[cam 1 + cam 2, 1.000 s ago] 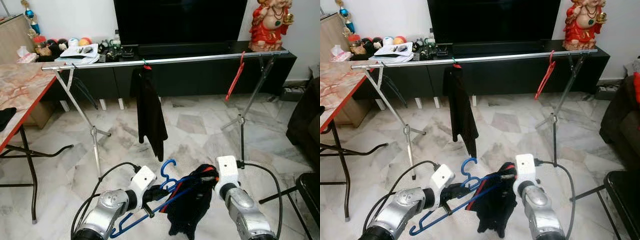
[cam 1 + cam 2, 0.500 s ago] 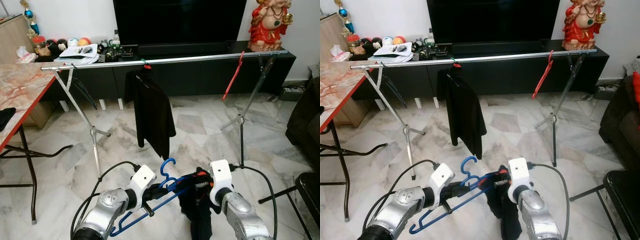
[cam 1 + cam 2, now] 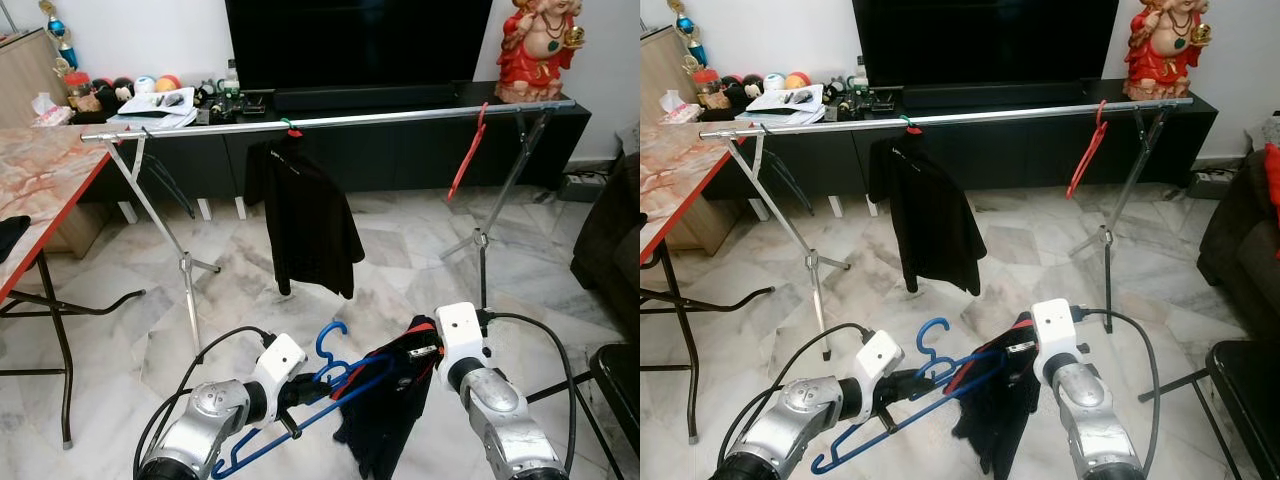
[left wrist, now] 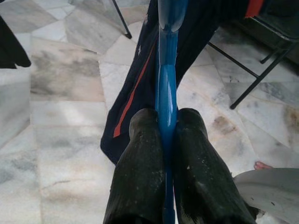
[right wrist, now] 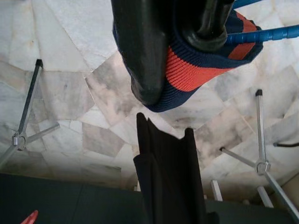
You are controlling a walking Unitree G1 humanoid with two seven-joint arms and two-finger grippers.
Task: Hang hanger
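Starting left of the silver rail point(image 3: 330, 121), a marble-topped table point(image 3: 40, 170) stands beside the rail's near leg, well clear of the work. Below the rail and toward its left half, the left gripper point(image 4: 163, 140) has its fingers pressed narrow against the blue hanger point(image 3: 335, 378), pinching the flat of the plastic on both sides — a grip that keeps the frame steady while the cloth is worked onto it. The hanger sits low, well beneath the rail, hook up, so it is not yet hung. Under the rail's middle a black shirt point(image 3: 305, 220) already hangs from its own hook. Below and right of that, the right gripper point(image 5: 182, 46) is clamped on the dark garment point(image 3: 390, 410), gripping the red-and-navy ribbed band where it meets the hanger's arm; the rest of the cloth droops toward the floor. That hold looks meant to draw the neck over the hanger's shoulder. Toward the rail's right end a red hanger point(image 3: 468, 152) dangles bare — with free rail between it and the shirt.
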